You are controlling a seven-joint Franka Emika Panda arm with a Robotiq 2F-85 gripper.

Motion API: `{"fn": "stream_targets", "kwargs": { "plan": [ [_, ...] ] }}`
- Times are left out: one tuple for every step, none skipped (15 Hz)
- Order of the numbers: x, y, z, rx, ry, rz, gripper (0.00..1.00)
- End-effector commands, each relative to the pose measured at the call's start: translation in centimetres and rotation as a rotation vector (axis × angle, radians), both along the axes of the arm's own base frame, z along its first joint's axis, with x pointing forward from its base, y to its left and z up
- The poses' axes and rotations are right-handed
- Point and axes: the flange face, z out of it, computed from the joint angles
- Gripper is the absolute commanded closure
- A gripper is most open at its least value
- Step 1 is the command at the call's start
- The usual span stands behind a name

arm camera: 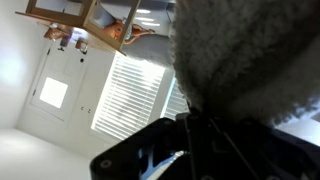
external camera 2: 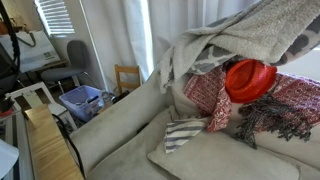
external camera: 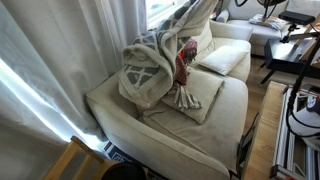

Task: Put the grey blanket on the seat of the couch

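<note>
The grey blanket (external camera: 150,65) hangs in a bunch over the back and seat of the cream couch (external camera: 215,135), pulled up toward the top of the frame. It also fills the upper right of an exterior view (external camera 2: 255,35). In the wrist view my gripper (arm camera: 195,125) shows as dark fingers close together, pressed into the fuzzy grey blanket (arm camera: 250,55), which it appears to hold. The gripper can't be seen in either exterior view.
A red patterned throw with grey fringe (external camera: 184,68) hangs over the couch's backrest under the blanket. It also shows in an exterior view (external camera 2: 215,95). White curtains (external camera: 60,50) hang behind the couch. A wooden chair (external camera 2: 127,78) and a blue bin (external camera 2: 82,100) stand beyond the couch's end.
</note>
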Motion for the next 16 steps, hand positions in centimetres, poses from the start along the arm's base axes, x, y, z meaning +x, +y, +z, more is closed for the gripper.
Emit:
{"fn": "stream_targets", "kwargs": {
  "plan": [
    [-1.7, -3.1, -0.5, 0.032, -0.104, -0.038, 0.71],
    [-1.3, -2.7, -1.3, 0.111, -0.085, -0.016, 0.69],
    [-0.8, -1.8, -1.8, 0.204, -0.06, 0.031, 0.64],
    [0.1, -0.1, -1.8, 0.239, -0.037, 0.063, 0.57],
    [0.7, 1.2, -1.5, 0.278, -0.023, 0.096, 0.48],
    [1.4, 2.9, -0.9, 0.314, -0.009, 0.132, 0.42],
    [1.9, 4.6, -0.3, 0.349, 0.006, 0.169, 0.33],
    [2.4, 6.1, 0.4, 0.383, 0.015, 0.208, 0.26],
    [2.8, 7.9, 1.4, 0.418, 0.024, 0.247, 0.19],
    [3.1, 9.6, 2.4, 0.454, 0.033, 0.284, 0.11],
    [3.3, 11.4, 3.3, 0.49, 0.038, 0.32, 0.04],
    [3.5, 13.1, 4.1, 0.526, 0.046, 0.355, 0.0],
    [3.6, 14.7, 4.9, 0.561, 0.052, 0.392, 0.0],
    [3.7, 16.1, 5.5, 0.597, 0.061, 0.427, 0.0],
    [3.8, 17.3, 6.1, 0.631, 0.07, 0.465, 0.0],
    [3.8, 18.1, 6.3, 0.666, 0.08, 0.499, 0.0]
  ]
}}
